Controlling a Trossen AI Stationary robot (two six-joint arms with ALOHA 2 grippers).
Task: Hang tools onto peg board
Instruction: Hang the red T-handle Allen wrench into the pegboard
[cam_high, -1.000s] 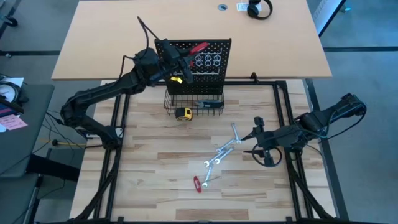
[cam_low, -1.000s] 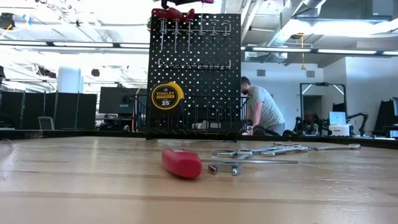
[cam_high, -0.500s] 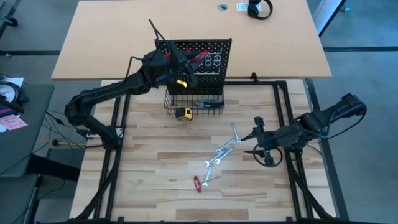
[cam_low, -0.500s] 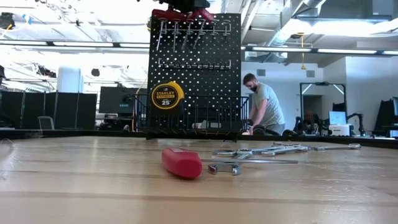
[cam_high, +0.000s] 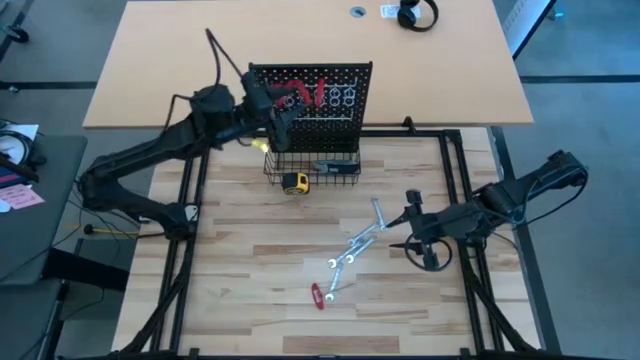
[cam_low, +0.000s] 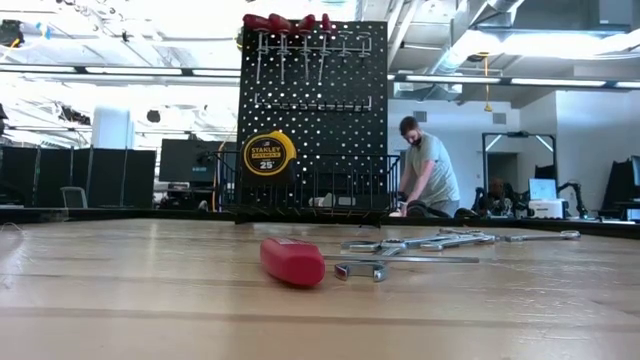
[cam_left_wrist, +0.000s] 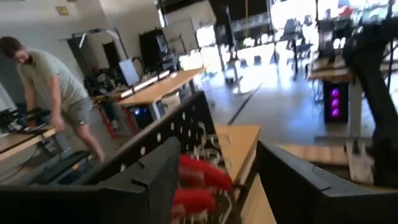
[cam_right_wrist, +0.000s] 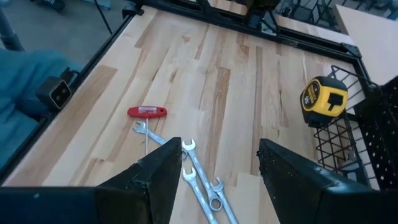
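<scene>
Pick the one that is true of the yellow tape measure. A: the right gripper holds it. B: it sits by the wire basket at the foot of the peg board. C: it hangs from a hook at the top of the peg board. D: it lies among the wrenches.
B: the yellow tape measure sits at the front edge of the wire basket below the peg board, apart from the wrenches and from the open right gripper.

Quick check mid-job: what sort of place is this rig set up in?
Probably an open-plan lab or workshop office. Beyond the peg board the low view shows rows of desks with monitors, overhead strip lighting, and a person working at a bench.
</scene>
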